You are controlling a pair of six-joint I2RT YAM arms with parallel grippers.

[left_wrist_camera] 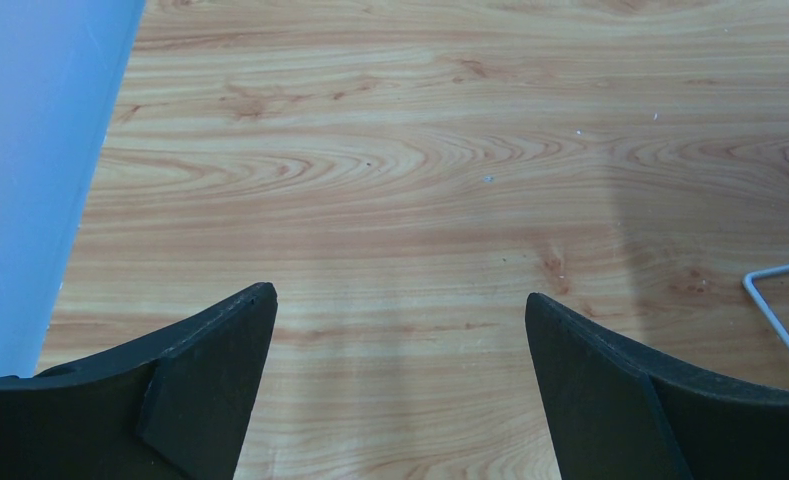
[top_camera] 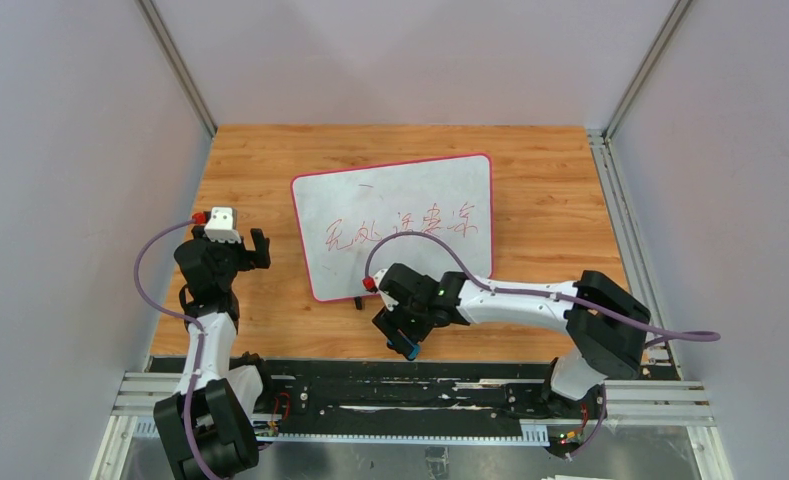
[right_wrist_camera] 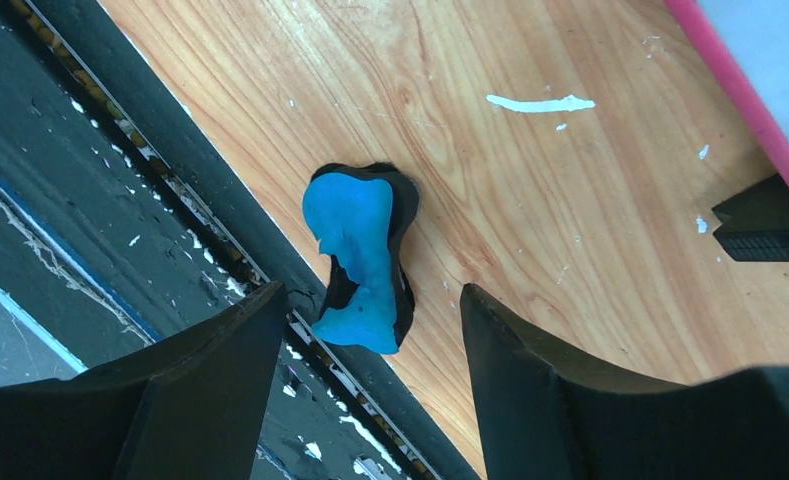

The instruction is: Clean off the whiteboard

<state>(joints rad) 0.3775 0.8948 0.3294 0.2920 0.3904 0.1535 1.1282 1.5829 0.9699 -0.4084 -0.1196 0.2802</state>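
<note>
right wrist view: the right gripper (right_wrist_camera: 368,295) has its two dark fingers (right_wrist_camera: 210,390) spread wide, one on each side of a small blue eraser (right_wrist_camera: 355,240). the eraser lies on the wooden table (right_wrist_camera: 530,230) at its near edge, just beside the black base rail (right_wrist_camera: 120,200). there is a clear gap on one side; on the other the fingertip is just beside the eraser, and i cannot tell if it touches. nothing is clamped.

left wrist view: the left gripper (left_wrist_camera: 400,295) also stands wide apart over bare wood, holding nothing.

top external view: the whiteboard (top_camera: 390,190) lies flat mid-table between the arms, red writing (top_camera: 400,225) across it, with its near edge just beyond the right gripper.
</note>
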